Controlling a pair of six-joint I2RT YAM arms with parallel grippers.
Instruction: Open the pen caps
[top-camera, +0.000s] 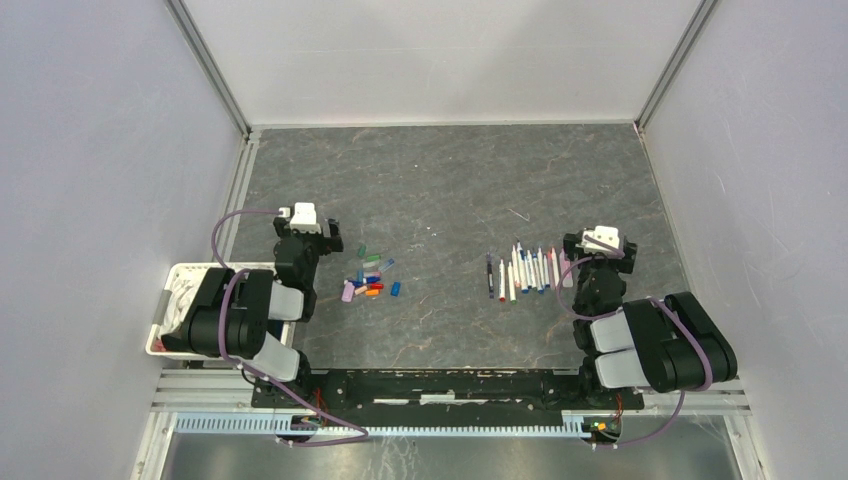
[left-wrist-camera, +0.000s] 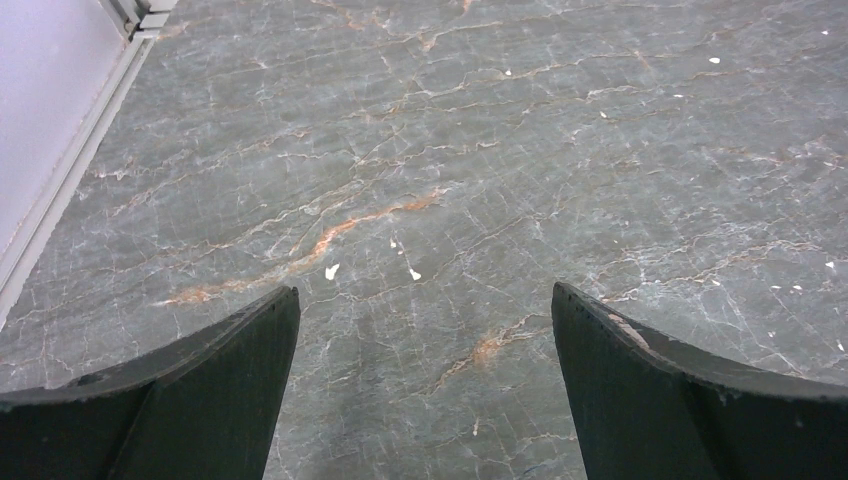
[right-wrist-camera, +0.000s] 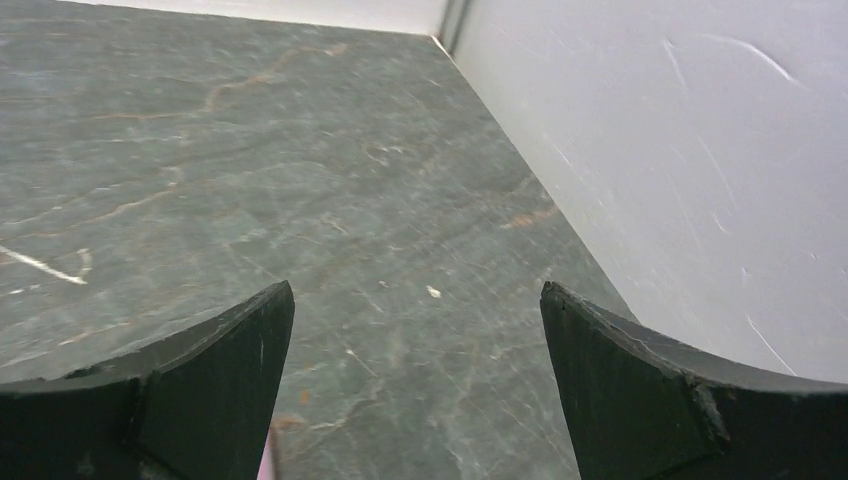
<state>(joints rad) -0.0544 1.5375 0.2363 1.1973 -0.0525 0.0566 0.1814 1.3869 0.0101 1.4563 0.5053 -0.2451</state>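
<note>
Several small coloured pen caps (top-camera: 370, 278) lie in a loose cluster on the dark table, just right of my left gripper (top-camera: 310, 228). Several pens (top-camera: 528, 270) with white barrels lie side by side in a row, with one dark-barrelled pen (top-camera: 489, 275) at its left end, just left of my right gripper (top-camera: 598, 240). Both grippers are open and empty. The left wrist view shows only bare table between the fingers (left-wrist-camera: 215, 390). The right wrist view shows bare table and a sliver of a pink pen end (right-wrist-camera: 266, 462) beside the left finger (right-wrist-camera: 210, 390).
A white tray (top-camera: 172, 290) stands at the near left edge, partly hidden by the left arm. Grey walls (top-camera: 760, 150) and aluminium rails enclose the table on three sides; the right wall (right-wrist-camera: 680, 170) is close to the right gripper.
</note>
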